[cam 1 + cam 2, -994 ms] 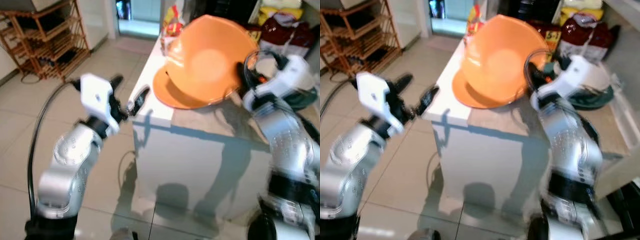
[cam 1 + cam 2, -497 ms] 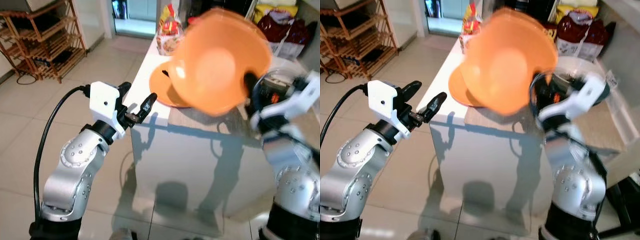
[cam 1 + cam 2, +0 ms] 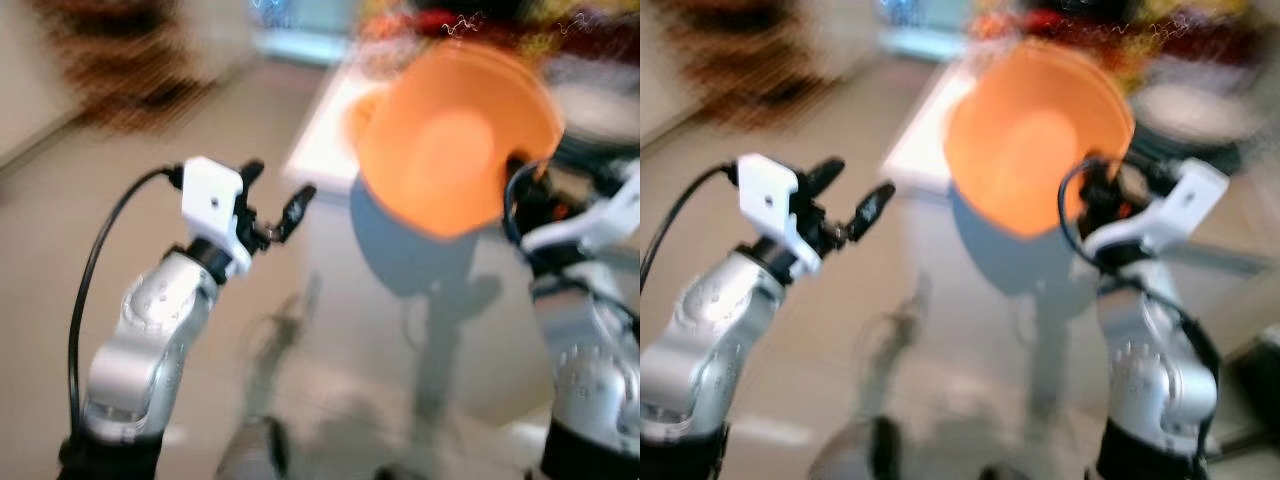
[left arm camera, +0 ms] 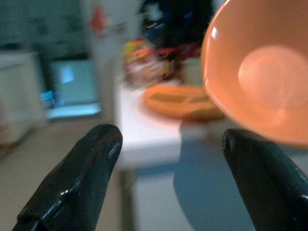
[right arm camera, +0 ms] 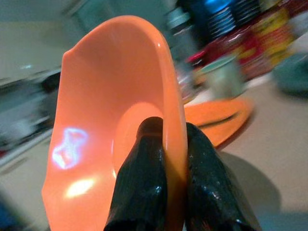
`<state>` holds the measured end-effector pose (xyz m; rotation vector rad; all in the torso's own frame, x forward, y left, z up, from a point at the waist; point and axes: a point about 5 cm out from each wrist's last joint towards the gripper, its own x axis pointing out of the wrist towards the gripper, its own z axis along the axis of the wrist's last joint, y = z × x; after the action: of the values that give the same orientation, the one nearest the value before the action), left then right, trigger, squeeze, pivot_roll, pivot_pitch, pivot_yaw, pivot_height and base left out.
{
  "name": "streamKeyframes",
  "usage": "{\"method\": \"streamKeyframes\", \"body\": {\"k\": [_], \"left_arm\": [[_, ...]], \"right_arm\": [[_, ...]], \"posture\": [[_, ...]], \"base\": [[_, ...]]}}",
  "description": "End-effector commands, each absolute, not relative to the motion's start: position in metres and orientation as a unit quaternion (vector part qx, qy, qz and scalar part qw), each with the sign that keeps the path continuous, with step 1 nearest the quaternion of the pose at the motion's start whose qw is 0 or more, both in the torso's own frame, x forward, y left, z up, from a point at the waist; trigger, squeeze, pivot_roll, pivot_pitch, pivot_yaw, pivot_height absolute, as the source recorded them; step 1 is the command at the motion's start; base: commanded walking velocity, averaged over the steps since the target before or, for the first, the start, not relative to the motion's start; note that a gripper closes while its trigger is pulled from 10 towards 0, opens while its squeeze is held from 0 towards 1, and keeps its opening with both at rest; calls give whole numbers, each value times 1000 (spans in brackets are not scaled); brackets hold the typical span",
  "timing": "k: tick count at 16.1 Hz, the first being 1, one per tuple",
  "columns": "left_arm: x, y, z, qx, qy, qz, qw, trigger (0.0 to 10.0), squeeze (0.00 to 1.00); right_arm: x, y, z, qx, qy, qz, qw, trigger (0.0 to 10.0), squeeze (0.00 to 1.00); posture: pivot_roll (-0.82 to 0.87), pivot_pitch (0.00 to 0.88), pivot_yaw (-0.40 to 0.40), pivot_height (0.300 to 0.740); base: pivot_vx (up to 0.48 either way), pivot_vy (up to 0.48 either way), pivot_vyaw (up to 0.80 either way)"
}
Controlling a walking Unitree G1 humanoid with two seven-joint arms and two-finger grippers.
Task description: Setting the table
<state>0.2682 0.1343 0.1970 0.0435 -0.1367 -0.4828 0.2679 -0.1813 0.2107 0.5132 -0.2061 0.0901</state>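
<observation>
A large orange bowl (image 3: pixel 455 140) hangs tilted in the air, its hollow facing me. My right gripper (image 5: pixel 166 178) is shut on the bowl's rim, one finger inside and one outside. An orange plate (image 4: pixel 180 101) lies on the white counter (image 4: pixel 144 139) behind the bowl. My left gripper (image 3: pixel 272 198) is held up at the left, open with nothing between its fingers (image 4: pixel 82 173), a short way from the counter's corner. The eye views are heavily blurred.
Snack bags and dark containers (image 4: pixel 144 62) stand at the back of the counter. A pale mug (image 5: pixel 221 77) and a dark dish (image 5: pixel 291 77) sit near the plate. A wooden rack (image 3: pixel 120 50) is a brown blur at the far left. Tiled floor (image 3: pixel 60 240) lies on my left.
The whole picture has shifted and blurred, so the camera is moving. The orange bowl stays in my right gripper, lifted off the plate and carried away from the counter.
</observation>
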Motion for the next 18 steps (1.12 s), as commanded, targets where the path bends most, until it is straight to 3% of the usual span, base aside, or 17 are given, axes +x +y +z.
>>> {"method": "streamKeyframes", "body": {"k": [1,4,8,16,18], "left_arm": [[272,132,203,22,-78,-240,967,10000,0],[274,137,196,8,-66,-218,974,10000,0],[277,140,188,11,-53,-210,976,10000,0],[282,145,182,23,-49,-158,986,10000,0],[283,141,186,19,-57,-159,985,10000,0]], "right_arm": [[263,-184,220,244,-130,43,960,10000,0],[251,-184,201,230,-106,27,967,10000,0],[245,-185,193,223,-102,12,969,10000,0],[252,-191,198,194,-115,0,974,10000,0],[253,-193,195,177,-109,-10,978,10000,0]], "posture": [[98,41,-24,740],[86,25,-18,740],[76,13,-7,740],[71,1,-16,740],[71,6,-16,740]], "base": [[0,0,0],[0,-155,0],[0,-480,-683],[0,-480,0],[0,-480,800]]}}
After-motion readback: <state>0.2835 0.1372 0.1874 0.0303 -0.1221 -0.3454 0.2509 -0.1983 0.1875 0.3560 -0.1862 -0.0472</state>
